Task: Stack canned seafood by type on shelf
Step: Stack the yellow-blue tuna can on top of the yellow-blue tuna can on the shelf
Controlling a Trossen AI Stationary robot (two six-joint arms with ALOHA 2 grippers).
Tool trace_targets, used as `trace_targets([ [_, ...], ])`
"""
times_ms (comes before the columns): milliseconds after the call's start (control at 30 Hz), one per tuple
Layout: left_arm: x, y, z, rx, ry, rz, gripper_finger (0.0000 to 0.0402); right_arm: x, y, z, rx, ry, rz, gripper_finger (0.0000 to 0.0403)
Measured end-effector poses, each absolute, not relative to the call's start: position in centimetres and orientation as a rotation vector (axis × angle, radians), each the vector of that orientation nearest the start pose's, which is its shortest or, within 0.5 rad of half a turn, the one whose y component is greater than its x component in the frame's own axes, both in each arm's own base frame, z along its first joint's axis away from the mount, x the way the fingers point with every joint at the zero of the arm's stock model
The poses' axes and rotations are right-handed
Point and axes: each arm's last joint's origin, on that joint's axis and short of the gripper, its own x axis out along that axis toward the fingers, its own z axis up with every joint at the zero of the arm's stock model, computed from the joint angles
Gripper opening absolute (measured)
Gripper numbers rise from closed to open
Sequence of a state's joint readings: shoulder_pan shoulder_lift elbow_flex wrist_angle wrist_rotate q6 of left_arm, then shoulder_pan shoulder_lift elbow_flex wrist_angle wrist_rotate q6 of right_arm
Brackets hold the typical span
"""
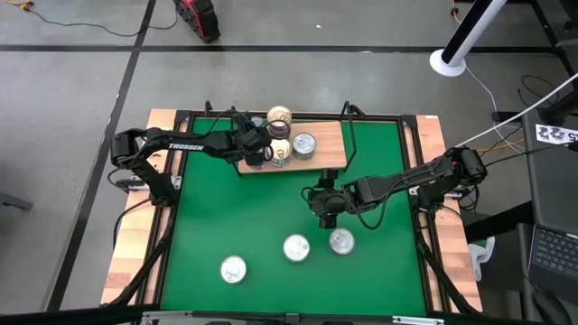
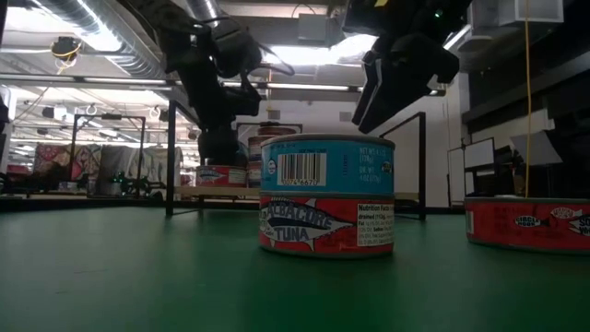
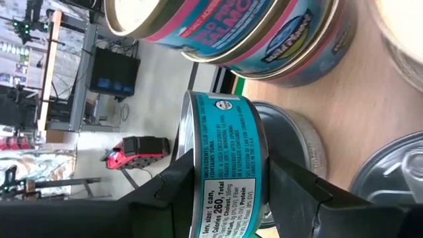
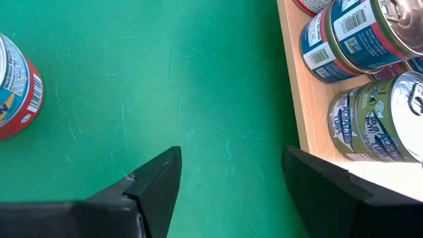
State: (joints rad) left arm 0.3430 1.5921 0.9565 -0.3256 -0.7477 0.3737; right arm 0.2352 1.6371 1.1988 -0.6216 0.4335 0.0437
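The shelf (image 1: 332, 153), a light wooden board in a black wire frame, stands at the mat's far side and bears several tins of canned seafood (image 1: 304, 144). My left gripper (image 1: 260, 150) reaches over the shelf's left part, shut on a teal-labelled tin (image 3: 228, 139) beside a dark-lidded tin (image 3: 294, 142). My right gripper (image 1: 325, 209) hangs open over the green mat in front of the shelf, nothing between its fingers (image 4: 158, 175). More tins stand on the mat (image 1: 233, 269), (image 1: 296, 247), (image 1: 341, 240). My left gripper pinches the teal tin between its two fingers, one on the lid's rim (image 3: 190, 158) and one on the bottom end (image 3: 268, 165). The fingers slant down from the table's left side. The tin stays upright like its neighbours; whether it rests on anything I cannot tell.
Near the front, a teal tin (image 2: 327, 166) sits on a red tuna tin (image 2: 327, 224), and another red tin (image 2: 530, 221) stands to its right. A pink-and-teal stack (image 3: 218, 26) stands close beyond the held tin. Pale planks (image 1: 135, 244) border the mat.
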Motion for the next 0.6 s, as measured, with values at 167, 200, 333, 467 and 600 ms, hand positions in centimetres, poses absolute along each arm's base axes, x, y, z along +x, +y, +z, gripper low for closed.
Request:
trace_targets([
  [167,28.46,12.16,19.69,0.501,1.168,0.813,0.0155,32.45,6.53,23.52,-0.308,0.997,-0.201,0.026],
  [200,28.45,12.15,19.69,0.493,1.164,0.818,0.0155,32.45,6.52,23.52,-0.309,0.997,-0.201,0.026],
  [333,28.45,12.15,19.69,0.479,1.157,0.827,0.0155,32.45,6.53,23.52,-0.308,0.997,-0.201,0.026],
  [467,28.45,12.14,19.67,0.474,1.157,0.822,0.0162,32.45,6.52,23.52,-0.309,0.997,-0.201,0.026],
  [600,28.43,12.08,19.46,0.471,1.169,0.797,0.0177,32.45,6.53,23.52,-0.308,0.997,-0.201,0.026],
])
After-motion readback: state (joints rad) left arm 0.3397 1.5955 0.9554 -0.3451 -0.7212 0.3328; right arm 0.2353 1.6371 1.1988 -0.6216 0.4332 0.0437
